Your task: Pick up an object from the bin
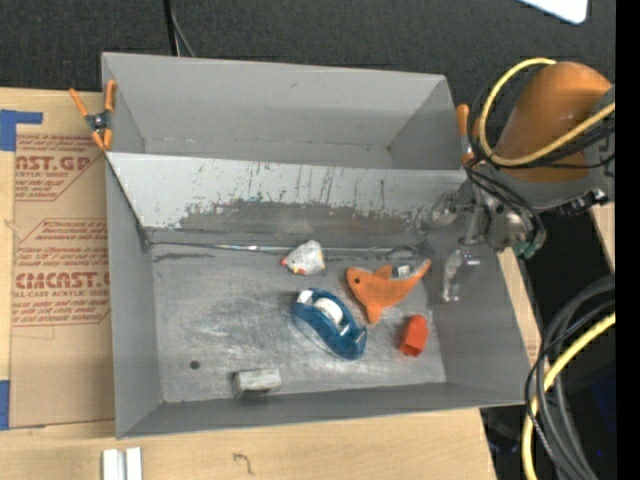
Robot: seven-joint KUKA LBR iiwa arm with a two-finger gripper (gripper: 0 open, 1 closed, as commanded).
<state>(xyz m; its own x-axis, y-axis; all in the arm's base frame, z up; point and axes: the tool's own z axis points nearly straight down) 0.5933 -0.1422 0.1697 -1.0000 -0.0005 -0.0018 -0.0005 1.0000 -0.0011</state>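
Note:
My gripper (458, 274) hangs over the bin's right side, close to the right wall, open with nothing between its fingers. Nearest to it, just to the left, lies an orange plastic piece (383, 288) with a pointed tip reaching toward the gripper. A small red block (413, 335) sits below that, near the right wall. A blue and white tape dispenser (328, 324) lies in the middle of the floor, touching the orange piece's lower end.
A crumpled white thing with a red spot (304, 259) lies toward the back middle. A small grey block (257, 379) rests near the front wall. The arm with its orange cover and cables stands beyond the right rim.

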